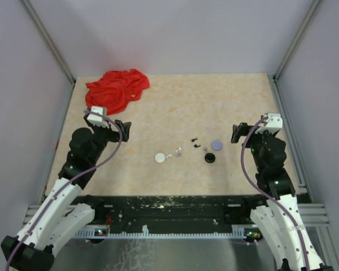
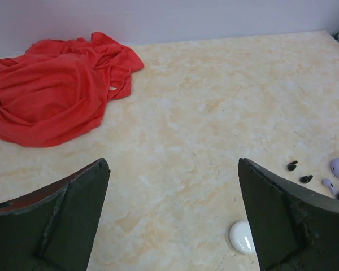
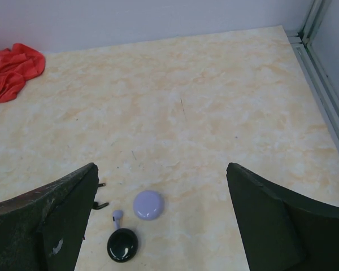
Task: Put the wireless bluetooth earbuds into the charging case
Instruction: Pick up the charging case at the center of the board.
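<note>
The bench (image 1: pixel 226 101) carries a crumpled red cloth (image 1: pixel 117 89) at its far left corner. The left end effector (image 2: pixel 173 164) and the right end effector (image 3: pixel 161 166) both hang released and empty. Between them, mid-bench, sit a white case (image 1: pixel 160 157), a lavender case (image 3: pixel 148 204) and a black case (image 3: pixel 122 246). The wireless bluetooth earbuds (image 1: pixel 195 140) lie loose on the bench among those cases.

Cloth (image 1: pixel 117 90) lies at far-left of table (image 1: pixel 231 101). Mid-table, L to R: left case (image 1: pixel 160 158), earbuds (image 1: pixel 179 152), then front case (image 1: pixel 209 158) just before rear case (image 1: pixel 216 145). Other earbuds (image 1: pixel 196 142) lie left of rear case.
</note>
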Tool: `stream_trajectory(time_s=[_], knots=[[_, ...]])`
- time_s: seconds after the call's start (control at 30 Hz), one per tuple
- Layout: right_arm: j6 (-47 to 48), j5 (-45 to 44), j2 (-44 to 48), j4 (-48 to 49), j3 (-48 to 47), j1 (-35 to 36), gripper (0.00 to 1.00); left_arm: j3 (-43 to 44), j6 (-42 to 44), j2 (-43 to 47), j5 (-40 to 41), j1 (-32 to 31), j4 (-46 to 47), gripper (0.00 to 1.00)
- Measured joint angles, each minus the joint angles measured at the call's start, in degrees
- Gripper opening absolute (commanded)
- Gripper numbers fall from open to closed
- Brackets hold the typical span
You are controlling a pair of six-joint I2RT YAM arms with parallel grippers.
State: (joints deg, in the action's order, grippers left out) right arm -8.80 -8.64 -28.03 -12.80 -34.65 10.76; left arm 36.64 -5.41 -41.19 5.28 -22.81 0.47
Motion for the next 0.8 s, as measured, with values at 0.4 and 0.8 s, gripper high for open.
stream_trajectory(time_s=[0.4,0.8], knots=[[-0.4,1.9,-0.5,-0.1,0.0,0.0,0.96,1.5,-3.4,-2.8,1.2,0.0,-4.5,1.0],[-1.3,5.0,-2.8,-0.1,0.0,0.0,0.96,5.1,-6.7,-16.5,-9.7,-1.2,-12.9,1.0]])
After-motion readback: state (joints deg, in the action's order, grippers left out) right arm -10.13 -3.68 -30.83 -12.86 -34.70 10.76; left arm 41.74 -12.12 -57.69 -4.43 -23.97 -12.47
